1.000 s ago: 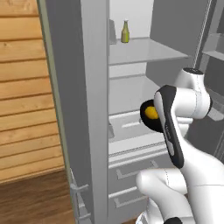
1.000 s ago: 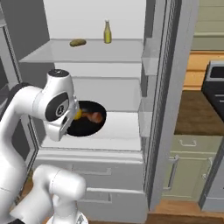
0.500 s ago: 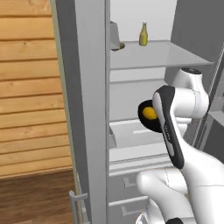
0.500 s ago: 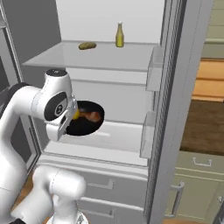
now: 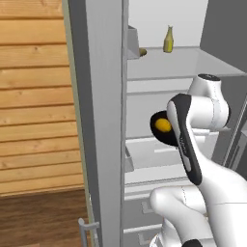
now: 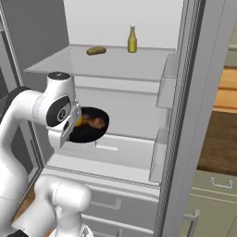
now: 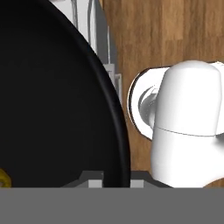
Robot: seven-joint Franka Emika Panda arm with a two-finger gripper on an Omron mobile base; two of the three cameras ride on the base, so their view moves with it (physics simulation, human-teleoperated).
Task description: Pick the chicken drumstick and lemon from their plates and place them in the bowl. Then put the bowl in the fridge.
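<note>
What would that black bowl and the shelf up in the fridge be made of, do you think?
The bowl: probably glazed ceramic or hard plastic, since its black rim looks smooth and glossy. The upper shelf: likely glass or clear plastic, as it looks pale, flat and faintly see-through. It is a rendered scene, so both are guesses.

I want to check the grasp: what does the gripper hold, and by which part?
The gripper holds the black bowl by its rim, shut on the edge.
</note>
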